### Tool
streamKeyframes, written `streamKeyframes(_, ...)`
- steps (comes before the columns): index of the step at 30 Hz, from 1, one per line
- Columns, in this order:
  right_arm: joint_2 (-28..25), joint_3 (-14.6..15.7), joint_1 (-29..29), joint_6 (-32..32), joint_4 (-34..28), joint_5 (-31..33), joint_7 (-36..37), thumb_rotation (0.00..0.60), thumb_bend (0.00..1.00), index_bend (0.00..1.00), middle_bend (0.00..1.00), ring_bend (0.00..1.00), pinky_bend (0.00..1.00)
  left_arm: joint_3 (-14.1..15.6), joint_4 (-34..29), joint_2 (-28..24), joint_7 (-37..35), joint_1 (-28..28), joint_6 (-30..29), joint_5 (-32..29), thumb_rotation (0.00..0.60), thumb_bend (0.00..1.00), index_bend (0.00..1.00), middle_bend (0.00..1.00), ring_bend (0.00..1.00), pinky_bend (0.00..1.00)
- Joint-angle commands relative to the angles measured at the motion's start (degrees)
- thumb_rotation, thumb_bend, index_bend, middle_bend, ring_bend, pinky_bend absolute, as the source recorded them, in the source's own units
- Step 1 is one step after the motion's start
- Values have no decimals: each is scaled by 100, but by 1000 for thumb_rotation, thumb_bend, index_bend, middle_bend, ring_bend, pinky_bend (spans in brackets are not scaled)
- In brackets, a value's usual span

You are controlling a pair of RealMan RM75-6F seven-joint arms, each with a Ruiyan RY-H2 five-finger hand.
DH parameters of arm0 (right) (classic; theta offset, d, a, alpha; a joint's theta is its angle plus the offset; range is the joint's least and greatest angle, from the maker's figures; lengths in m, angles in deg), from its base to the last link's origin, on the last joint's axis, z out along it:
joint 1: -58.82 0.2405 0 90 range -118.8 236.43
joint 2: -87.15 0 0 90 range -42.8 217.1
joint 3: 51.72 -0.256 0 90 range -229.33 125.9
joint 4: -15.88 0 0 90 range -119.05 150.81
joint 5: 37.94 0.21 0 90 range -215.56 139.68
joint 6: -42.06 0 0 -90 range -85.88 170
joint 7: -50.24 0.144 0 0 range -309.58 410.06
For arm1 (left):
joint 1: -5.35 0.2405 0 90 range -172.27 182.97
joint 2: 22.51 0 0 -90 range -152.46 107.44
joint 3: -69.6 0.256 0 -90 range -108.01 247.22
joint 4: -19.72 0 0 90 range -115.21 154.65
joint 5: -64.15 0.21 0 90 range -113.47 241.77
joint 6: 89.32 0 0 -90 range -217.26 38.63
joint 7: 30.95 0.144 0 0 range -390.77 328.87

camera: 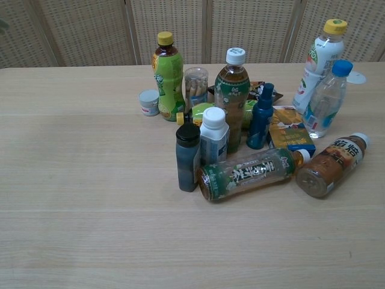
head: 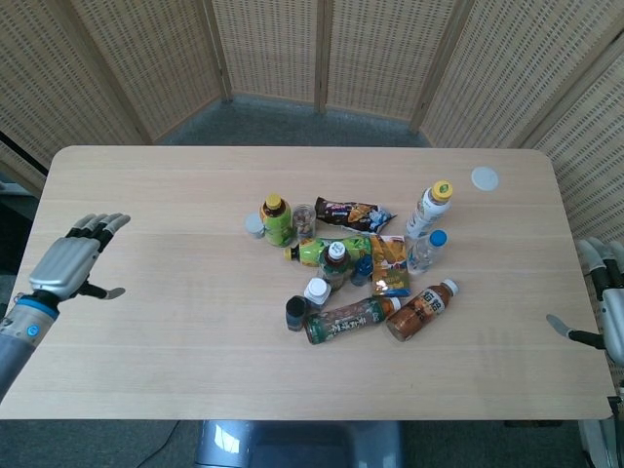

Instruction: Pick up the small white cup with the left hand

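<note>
The small white cup (head: 254, 225) (camera: 148, 102) stands upright on the table, just left of a green bottle with a yellow cap (head: 276, 219) (camera: 168, 76). My left hand (head: 73, 263) hovers over the table's left part, fingers spread and empty, well left of the cup. My right hand (head: 603, 304) hangs off the table's right edge, fingers apart and holding nothing. Only my left fingertips show in the chest view, at its upper left edge.
A cluster of bottles, a clear jar (camera: 196, 87) and snack packets (head: 353, 213) fills the table's middle. Three bottles lie on their sides (camera: 246, 173) (camera: 331, 164). Two upright clear bottles (camera: 320, 62) stand at the right. A white lid (head: 485, 178) lies at the far right.
</note>
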Motion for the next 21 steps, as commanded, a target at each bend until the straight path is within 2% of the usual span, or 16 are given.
streamKeyframes(1,-53,3,-47,-53,-35,17,-9,516,17,0,0,0,0,-80,553,507,80,-466,593,-274,600,152,0,0,0,0)
streamKeyframes(9,-212,14,-224,-255,-148,108,-51,513,16,0,0,0,0,-227,1701,1466,-227,-1440,1983,-599,600,155,0,0,0,0)
streamKeyframes(21,-448,19,-511,-552,-243,298,-109,514,16,0,0,0,0,-294,3500,2906,-96,-2578,2742,-750,600,170,0,0,0,0)
